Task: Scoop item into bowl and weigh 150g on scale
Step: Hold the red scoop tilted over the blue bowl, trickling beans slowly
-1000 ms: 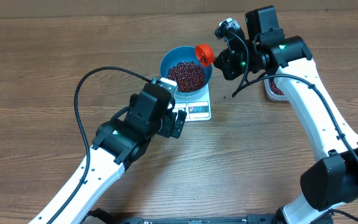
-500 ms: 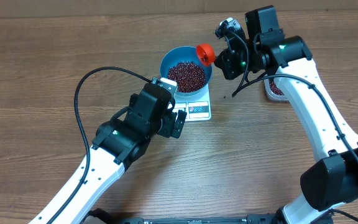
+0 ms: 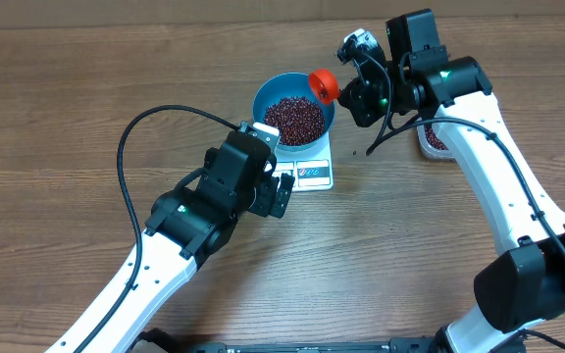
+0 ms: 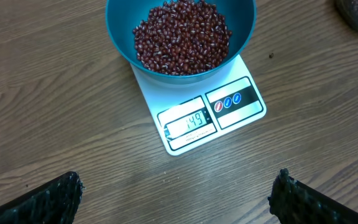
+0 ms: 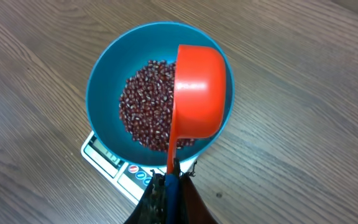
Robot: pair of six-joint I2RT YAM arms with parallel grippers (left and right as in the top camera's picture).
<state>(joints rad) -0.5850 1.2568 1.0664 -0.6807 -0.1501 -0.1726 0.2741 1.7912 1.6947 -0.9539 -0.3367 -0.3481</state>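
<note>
The blue bowl stands on the white scale and holds a heap of dark red beans, the item. The scale's display reads 149. My right gripper is shut on the handle of a red scoop. The scoop's cup hangs tilted over the bowl's right rim, its outside towards the wrist camera. My left gripper stands open just in front of the scale, its fingertips wide apart over bare wood.
A clear tub with more beans sits at the right, partly behind the right arm. A small dark speck lies on the wooden table right of the scale. The left arm's black cable loops at centre left.
</note>
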